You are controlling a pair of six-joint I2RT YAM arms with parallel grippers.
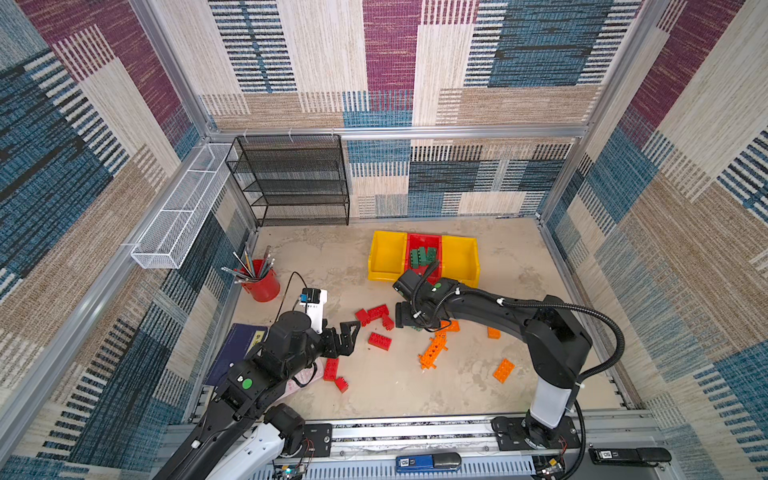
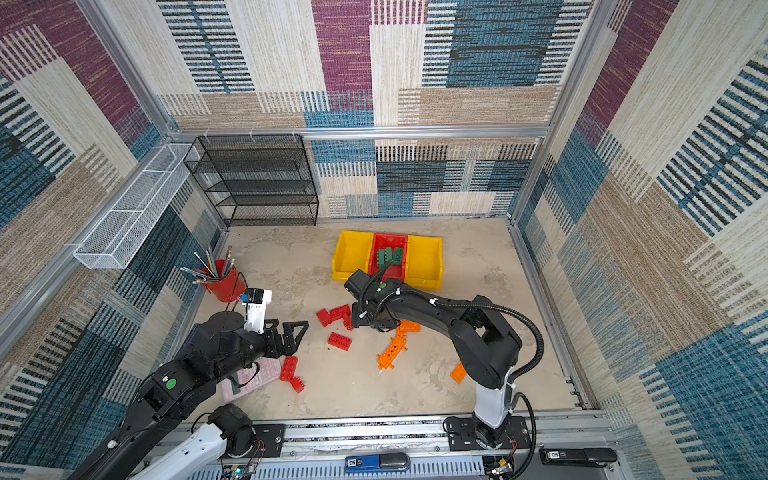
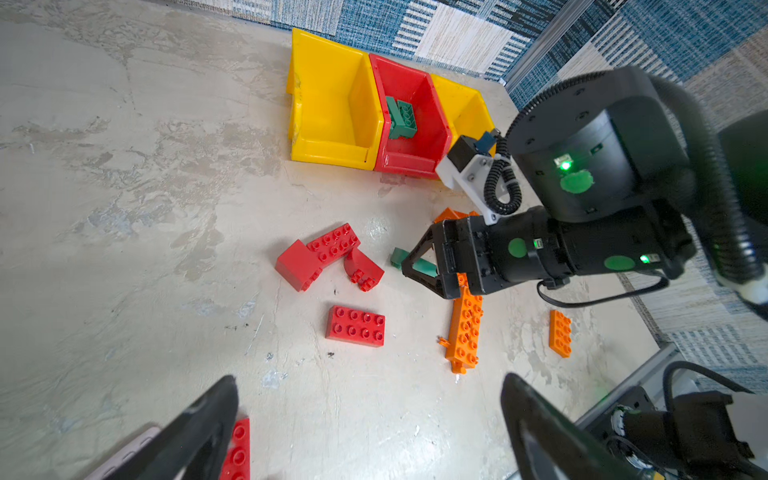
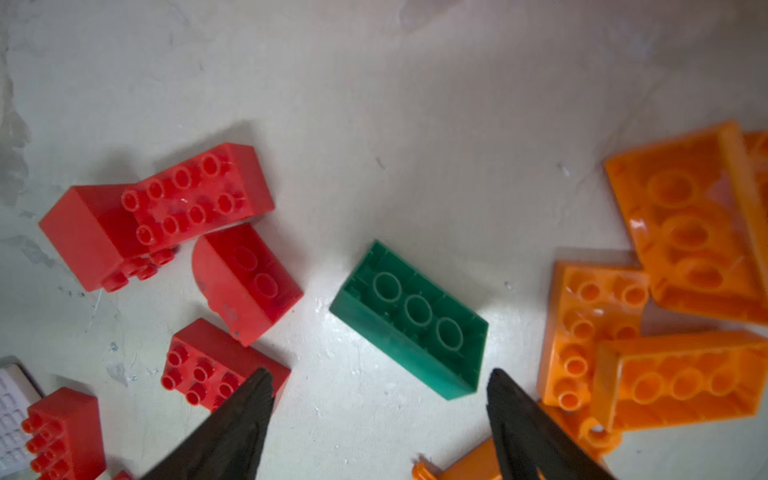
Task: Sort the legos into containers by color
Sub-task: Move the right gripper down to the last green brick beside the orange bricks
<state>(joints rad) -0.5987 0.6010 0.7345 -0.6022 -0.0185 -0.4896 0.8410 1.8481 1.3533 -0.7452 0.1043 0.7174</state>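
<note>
While the right pincer (image 4: 379, 376) hovers open and empty over the upturned green lego (image 4: 409, 320) on the worktop (image 1: 374, 399) between red legos (image 4: 166, 208) and orange legos (image 4: 685, 232), the next move likely calls for lowering, closing, then carrying it to the far red container (image 1: 424, 235).

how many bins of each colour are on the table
yellow bins: 2
red bin: 1
total: 3
</note>
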